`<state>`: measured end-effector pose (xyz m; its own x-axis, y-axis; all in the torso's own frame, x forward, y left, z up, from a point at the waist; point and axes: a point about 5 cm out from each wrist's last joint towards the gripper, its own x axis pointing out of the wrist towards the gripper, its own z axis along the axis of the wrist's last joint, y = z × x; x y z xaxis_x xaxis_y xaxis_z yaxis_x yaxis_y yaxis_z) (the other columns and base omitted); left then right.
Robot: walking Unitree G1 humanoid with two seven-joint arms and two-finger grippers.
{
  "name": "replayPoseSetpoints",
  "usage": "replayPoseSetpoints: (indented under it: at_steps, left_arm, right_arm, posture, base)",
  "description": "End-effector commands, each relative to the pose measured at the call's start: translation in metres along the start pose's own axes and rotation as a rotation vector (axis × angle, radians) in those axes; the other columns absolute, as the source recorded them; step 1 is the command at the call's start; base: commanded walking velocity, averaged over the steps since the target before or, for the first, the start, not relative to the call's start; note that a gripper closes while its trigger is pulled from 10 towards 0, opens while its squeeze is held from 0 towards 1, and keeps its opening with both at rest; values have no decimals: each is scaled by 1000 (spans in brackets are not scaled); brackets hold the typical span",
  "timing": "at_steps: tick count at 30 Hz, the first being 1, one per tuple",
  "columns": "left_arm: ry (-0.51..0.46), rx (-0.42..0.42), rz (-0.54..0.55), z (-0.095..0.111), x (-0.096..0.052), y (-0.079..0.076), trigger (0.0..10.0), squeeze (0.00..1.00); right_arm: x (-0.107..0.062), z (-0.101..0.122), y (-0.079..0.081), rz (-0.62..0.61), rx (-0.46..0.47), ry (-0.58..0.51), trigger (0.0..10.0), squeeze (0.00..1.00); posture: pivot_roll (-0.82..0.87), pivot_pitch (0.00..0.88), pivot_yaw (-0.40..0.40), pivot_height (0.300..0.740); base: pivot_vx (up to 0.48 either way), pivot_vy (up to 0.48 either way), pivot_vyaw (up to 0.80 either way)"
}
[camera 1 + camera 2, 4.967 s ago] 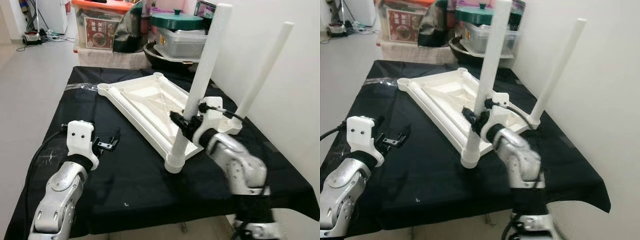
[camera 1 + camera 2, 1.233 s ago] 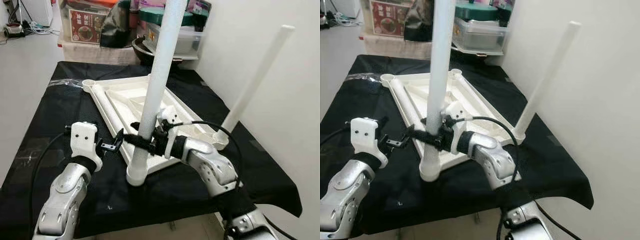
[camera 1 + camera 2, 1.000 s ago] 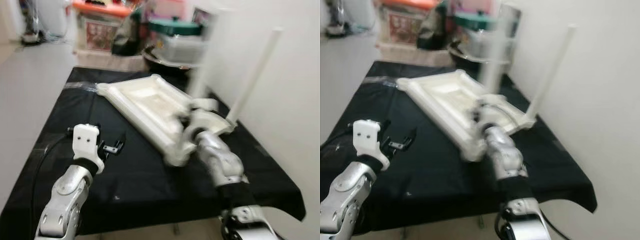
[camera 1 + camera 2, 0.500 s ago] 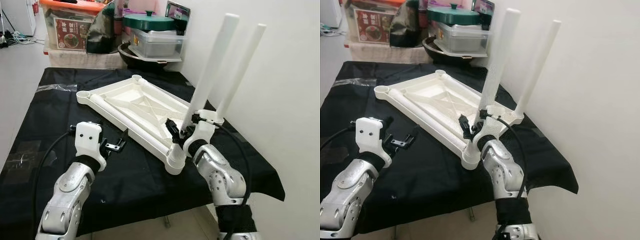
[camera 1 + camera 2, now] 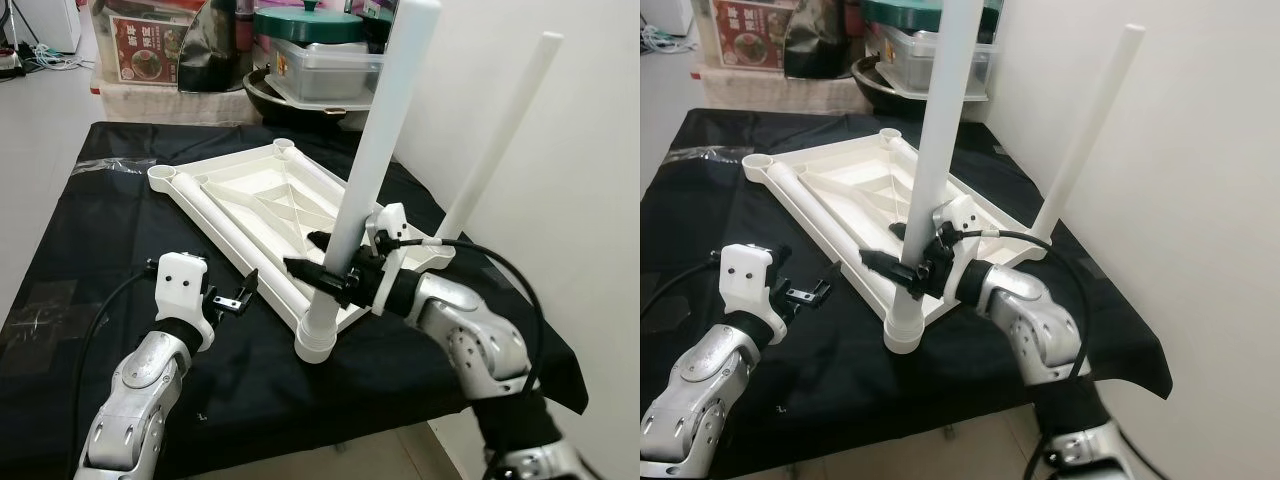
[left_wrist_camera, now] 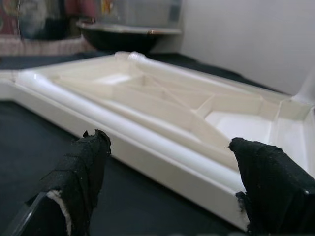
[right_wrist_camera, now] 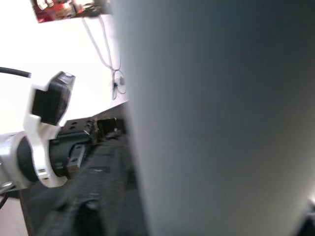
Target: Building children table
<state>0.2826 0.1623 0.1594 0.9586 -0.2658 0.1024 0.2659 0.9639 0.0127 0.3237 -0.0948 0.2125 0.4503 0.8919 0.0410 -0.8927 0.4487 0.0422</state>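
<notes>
The white children's tabletop (image 5: 262, 203) lies upside down on the black-covered table (image 5: 90, 250). A white leg (image 5: 372, 160) stands upright in the near corner socket (image 5: 317, 345). My right gripper (image 5: 324, 272) reaches in from the right and is shut on this leg low down; in the right wrist view the leg (image 7: 221, 118) is pressed close. A second leg (image 5: 497, 130) stands in the right corner by the wall. My left gripper (image 5: 240, 297) hovers open just left of the tabletop's long rail (image 6: 147, 135), its fingertips (image 6: 83, 167) apart and holding nothing.
Storage boxes (image 5: 150, 55), a dark wok (image 5: 290, 95) and a lidded container (image 5: 325, 60) crowd a cloth-covered stand behind the table. A white wall (image 5: 560, 200) runs close along the right. The table's front edge (image 5: 330, 435) is near my body.
The view has shifted. My right forearm now reaches in from the right instead of from below, still shut on the near leg. The left gripper has stayed by the rail.
</notes>
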Motion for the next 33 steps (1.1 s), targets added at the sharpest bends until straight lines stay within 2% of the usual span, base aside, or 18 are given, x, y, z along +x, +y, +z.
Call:
replayPoseSetpoints:
  at_steps: [1, 3, 5, 6, 7, 8, 10, 14, 15, 17, 19, 20, 21, 23, 24, 27, 29, 33]
  left_arm:
    - [4, 7, -8, -2, 0, 0, 10000, 0]
    - [6, 2, -6, -4, 0, 0, 10000, 0]
    - [5, 1, 4, -6, -1, 1, 10000, 0]
    - [6, 2, 9, -7, -3, 1, 10000, 0]
    - [6, 2, 9, -7, -3, 1, 10000, 0]
    - [6, 2, 13, -7, -3, 1, 10000, 0]
    - [5, -1, 16, -8, -5, 2, 10000, 0]
    - [2, -3, 23, -9, -5, 3, 10000, 0]
    - [2, 0, 21, -9, -5, 2, 10000, 0]
    - [1, 3, 19, -10, -5, 2, 10000, 0]
    - [3, 5, 16, -11, -4, 3, 10000, 0]
    - [3, 5, 16, -11, -4, 3, 10000, 0]
    - [4, 6, 15, -11, -4, 4, 10000, 0]
    - [4, 9, 14, -11, -4, 5, 10000, 0]
    - [4, 8, 15, -11, -4, 5, 10000, 0]
    - [4, 6, 18, -12, -3, 6, 10000, 0]
    - [3, 0, 21, -12, -3, 6, 10000, 0]
    - [2, -7, 23, -13, -2, 6, 10000, 0]
  right_arm:
    - [4, -6, 0, 18, -8, 32, 0, 0]
    - [8, -9, -13, -89, -19, 66, 0, 0]
    - [11, -10, -36, -388, 34, 50, 0, 0]
    - [5, -15, -52, -646, 108, 43, 0, 0]
    - [5, -15, -52, -646, 108, 43, 0, 0]
    - [-2, -20, -60, -816, 163, 50, 0, 0]
    - [-22, -41, -57, -1103, 215, 146, 0, 0]
    - [-25, -51, -41, -1127, 203, 178, 0, 0]
    - [-18, -54, -29, -1061, 211, 179, 10000, 0]
    - [-9, -56, -18, -988, 218, 176, 10000, 0]
    - [5, -42, -4, -830, 208, 61, 10000, 27]
    - [5, -42, -4, -830, 208, 61, 10000, 27]
    - [9, -33, -4, -767, 189, 6, 10000, 1000]
    - [16, -19, -4, -646, 188, -42, 10000, 1000]
    - [17, -10, -1, -540, 169, -69, 10000, 0]
    - [13, 2, 7, -348, 116, -106, 10000, 0]
    - [6, 8, 13, -143, 32, -103, 10000, 0]
    - [2, 7, 13, -53, 16, -79, 10000, 0]
  posture:
    - [132, 0, -180, 740]
    - [134, 0, -183, 740]
    - [135, 0, -187, 740]
    - [138, 0, -190, 740]
    - [138, 0, -190, 740]
    - [138, 0, -190, 740]
    - [140, 0, -193, 740]
    - [144, 0, -190, 740]
    - [140, 0, -178, 740]
    - [137, 0, -172, 740]
    - [134, 0, -170, 740]
    - [134, 0, -170, 740]
    - [135, 0, -166, 740]
    - [134, 0, -164, 740]
    - [135, 0, -164, 740]
    - [134, 0, -166, 740]
    - [135, 0, -167, 740]
    - [140, 0, -172, 740]
  base:
    - [0, 0, 0]
    - [0, 0, 0]
    - [0, 0, 0]
    - [0, 0, 0]
    - [0, 0, 0]
    - [0, 0, 0]
    - [0, 0, 0]
    - [0, 0, 0]
    - [0, 0, 0]
    - [0, 0, 0]
    - [0, 0, 0]
    - [0, 0, 0]
    - [0, 0, 0]
    - [0, 0, 0]
    - [0, 0, 0]
    - [0, 0, 0]
    - [0, 0, 0]
    - [0, 0, 0]
